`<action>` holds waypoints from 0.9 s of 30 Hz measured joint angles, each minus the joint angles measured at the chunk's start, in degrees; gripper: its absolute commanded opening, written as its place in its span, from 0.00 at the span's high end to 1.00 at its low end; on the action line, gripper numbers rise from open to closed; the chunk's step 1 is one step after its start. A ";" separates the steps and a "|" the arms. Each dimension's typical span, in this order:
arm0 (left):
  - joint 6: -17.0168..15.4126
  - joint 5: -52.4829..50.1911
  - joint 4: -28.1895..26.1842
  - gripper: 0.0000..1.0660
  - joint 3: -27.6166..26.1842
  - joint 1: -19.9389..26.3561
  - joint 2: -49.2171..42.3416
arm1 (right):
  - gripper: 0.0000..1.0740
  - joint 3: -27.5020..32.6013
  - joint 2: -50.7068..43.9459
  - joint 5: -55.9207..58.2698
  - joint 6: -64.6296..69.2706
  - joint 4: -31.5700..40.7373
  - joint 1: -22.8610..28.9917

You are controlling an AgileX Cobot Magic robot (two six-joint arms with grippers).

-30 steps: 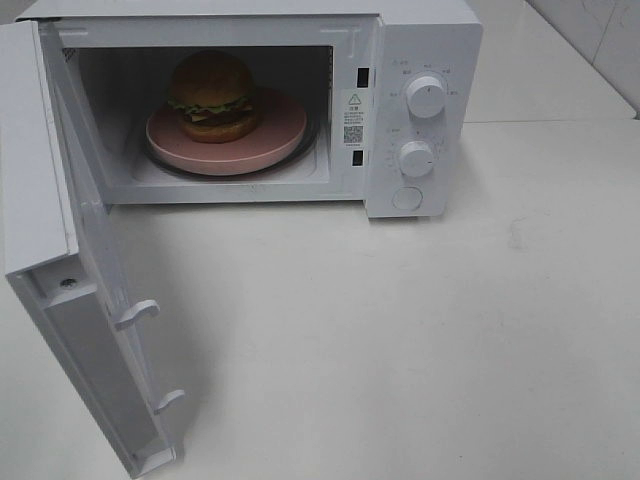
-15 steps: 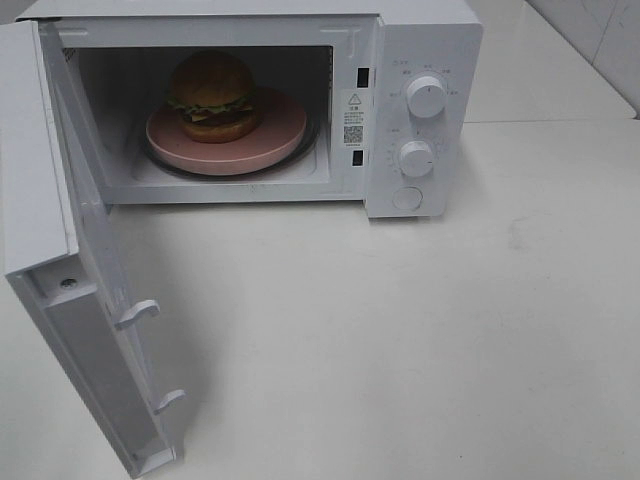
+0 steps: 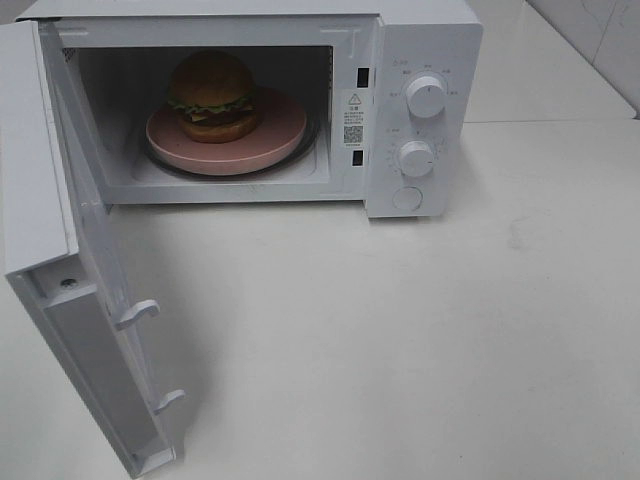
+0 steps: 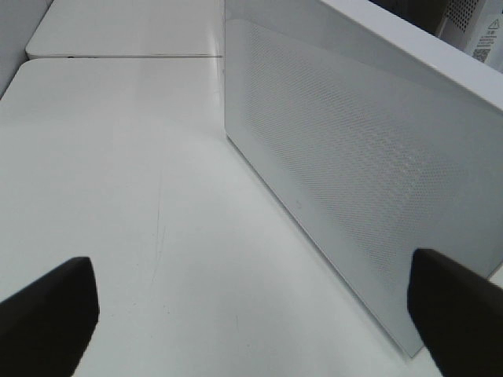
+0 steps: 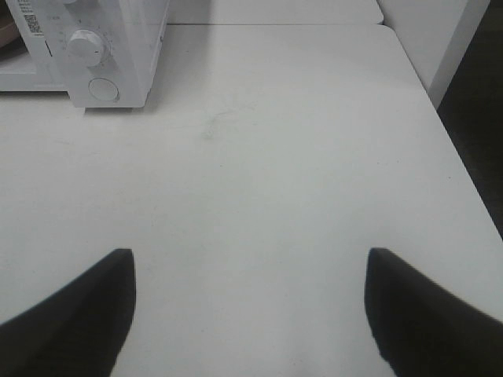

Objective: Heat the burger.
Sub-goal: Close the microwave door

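Observation:
The burger [image 3: 211, 96], with golden-brown bun, green lettuce and dark patty, sits on a pink round plate [image 3: 275, 140] inside the open white microwave [image 3: 420, 30]. The microwave door [image 3: 60, 250] swings out to the front left. Neither arm shows in the exterior high view. My left gripper [image 4: 251, 314] is open and empty, with dark fingertips [image 4: 47, 314] wide apart, beside the outer face of the door [image 4: 361, 181]. My right gripper [image 5: 250, 314] is open and empty above bare table, with the microwave's control panel [image 5: 94, 47] far ahead of it.
The microwave has two white dials [image 3: 426, 97] and a round button [image 3: 407, 198] on its right panel. The white table [image 3: 420, 350] stretches in front and to the right. Its right edge [image 5: 440, 126] shows in the right wrist view.

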 measured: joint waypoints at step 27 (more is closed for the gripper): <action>-0.40 -2.41 0.46 0.19 -1.20 0.00 3.50 | 0.29 0.00 0.00 0.00 0.00 0.00 0.00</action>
